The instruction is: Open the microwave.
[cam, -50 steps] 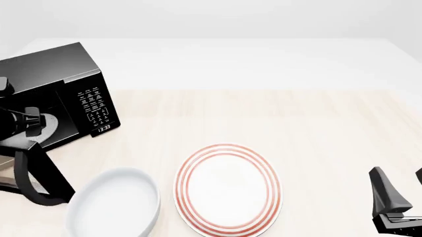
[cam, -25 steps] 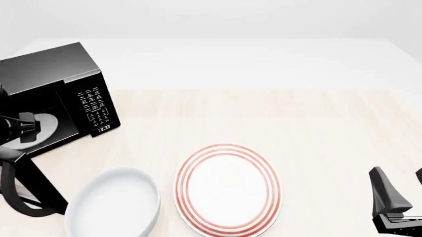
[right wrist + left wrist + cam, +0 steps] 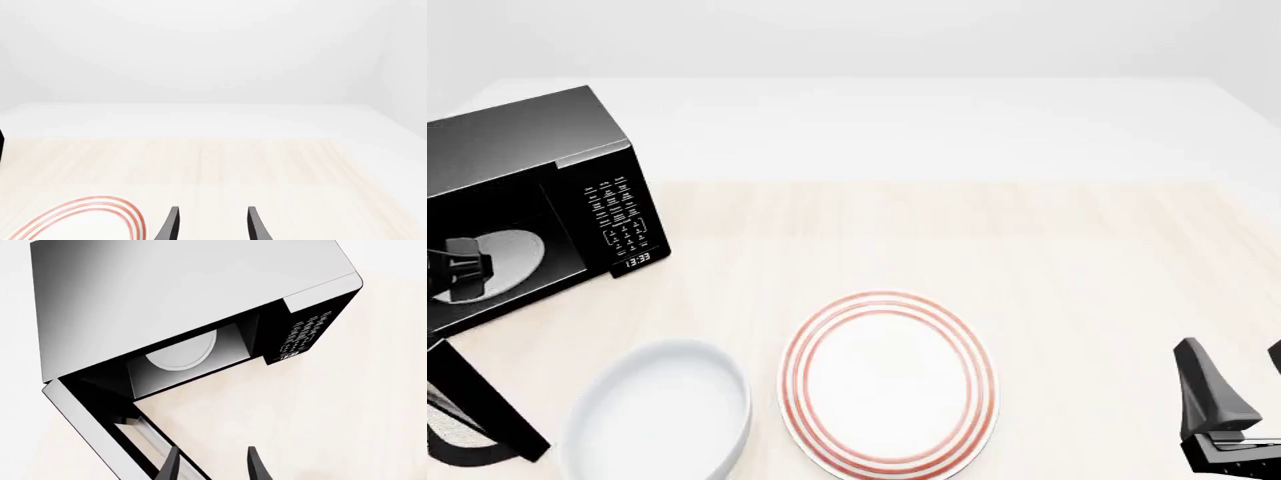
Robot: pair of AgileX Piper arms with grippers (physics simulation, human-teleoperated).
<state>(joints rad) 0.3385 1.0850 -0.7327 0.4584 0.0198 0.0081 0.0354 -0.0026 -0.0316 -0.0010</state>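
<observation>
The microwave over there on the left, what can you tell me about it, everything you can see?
The microwave is a glossy black box standing at the table's far left. Its door hangs swung wide open, showing a dark cavity with a pale round turntable. A white-labelled keypad and small clock sit on its right front. The left gripper is open just off the door's edge, not gripping it.

The boxy black microwave [image 3: 554, 190] has a glossy, mirror-smooth shell. The pale wood-grain bench [image 3: 988, 240] looks matt. The red-ringed white plate [image 3: 889, 380] and plain white bowl [image 3: 657, 415] look smooth — like glazed ceramic.
</observation>
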